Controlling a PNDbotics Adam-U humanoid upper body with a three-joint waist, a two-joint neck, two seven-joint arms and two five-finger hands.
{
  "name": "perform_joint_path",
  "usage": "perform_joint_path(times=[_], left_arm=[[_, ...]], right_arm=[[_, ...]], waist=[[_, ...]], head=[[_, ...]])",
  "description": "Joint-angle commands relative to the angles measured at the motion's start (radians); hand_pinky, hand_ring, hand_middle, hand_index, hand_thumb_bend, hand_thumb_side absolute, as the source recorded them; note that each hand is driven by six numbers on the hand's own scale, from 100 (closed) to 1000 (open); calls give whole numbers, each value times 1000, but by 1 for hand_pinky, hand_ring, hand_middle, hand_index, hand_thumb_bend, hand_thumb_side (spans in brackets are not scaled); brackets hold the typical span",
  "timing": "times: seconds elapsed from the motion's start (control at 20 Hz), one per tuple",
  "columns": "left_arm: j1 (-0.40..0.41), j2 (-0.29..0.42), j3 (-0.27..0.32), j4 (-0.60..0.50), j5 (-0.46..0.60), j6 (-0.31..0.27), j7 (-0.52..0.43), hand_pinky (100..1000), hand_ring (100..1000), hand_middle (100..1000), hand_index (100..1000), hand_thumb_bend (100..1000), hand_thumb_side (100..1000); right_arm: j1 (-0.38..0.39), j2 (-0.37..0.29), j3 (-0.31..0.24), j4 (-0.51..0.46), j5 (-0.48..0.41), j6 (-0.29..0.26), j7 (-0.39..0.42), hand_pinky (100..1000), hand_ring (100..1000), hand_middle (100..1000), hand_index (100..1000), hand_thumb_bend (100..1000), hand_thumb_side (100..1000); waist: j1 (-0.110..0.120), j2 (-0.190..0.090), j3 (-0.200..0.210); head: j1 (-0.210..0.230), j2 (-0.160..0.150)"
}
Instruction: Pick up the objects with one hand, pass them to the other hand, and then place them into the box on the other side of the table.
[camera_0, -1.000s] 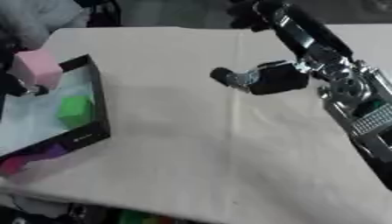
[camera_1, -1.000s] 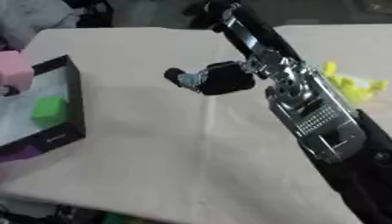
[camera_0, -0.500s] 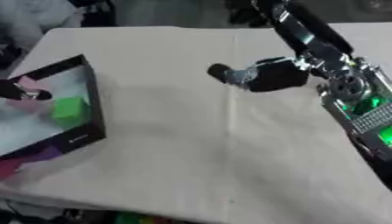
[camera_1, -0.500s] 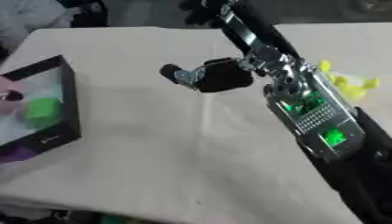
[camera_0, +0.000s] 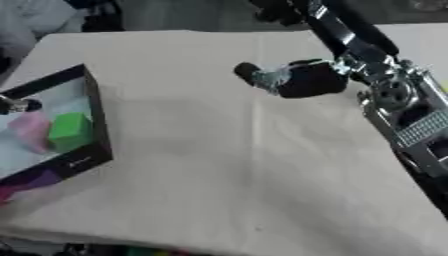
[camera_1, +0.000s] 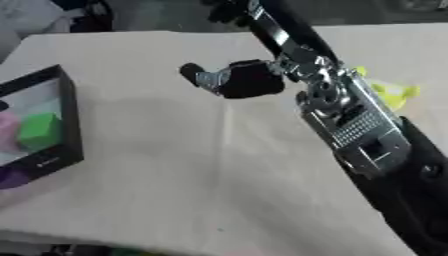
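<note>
Fingertips of the robot's left hand (camera_0: 16, 105) show at the left edge over the shallow black-walled box (camera_0: 96, 116); their spread cannot be told. Inside lie a pale pink block (camera_0: 31, 131) and a green cube (camera_0: 70, 131), touching. Right hand (camera_0: 297, 80) hovers above the beige cloth-covered table (camera_0: 227, 165), open, holding nothing. Yellow object (camera_1: 391, 93) lies far right.

Matt beige cloth over table (camera_0: 201, 165), creased, slightly rough. Box (camera_0: 98, 130) with black glossy walls, pale smooth floor. Pink block (camera_0: 31, 131) and green block (camera_0: 70, 131) matt, foam-like. Right hand (camera_0: 297, 80) matt black plastic; forearm (camera_1: 350, 120) black; back of the hand bare silver metal, perforated plate.
</note>
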Motion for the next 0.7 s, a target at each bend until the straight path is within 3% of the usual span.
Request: perform_joint_path(times=[0.05,0.35,0.7], left_arm=[[-18,30,28,-79,51,-39,53,814,739,720,829,723,518],[9,14,56,-156,154,-137,157,813,703,698,788,720,476],[35,-73,125,-224,266,-137,269,813,677,688,777,669,471]], right_arm=[[-12,-35,-33,-23,2,-1,-17,840,814,747,854,519,293],[12,-96,-92,-12,-6,16,8,853,836,783,867,489,333],[56,-192,-180,-3,-66,42,106,852,837,788,866,488,361]], waist=[[-8,-12,1],[-7,-17,-6],[-11,-17,-15]], head=[[-28,0],[-71,2],[-110,-6]])
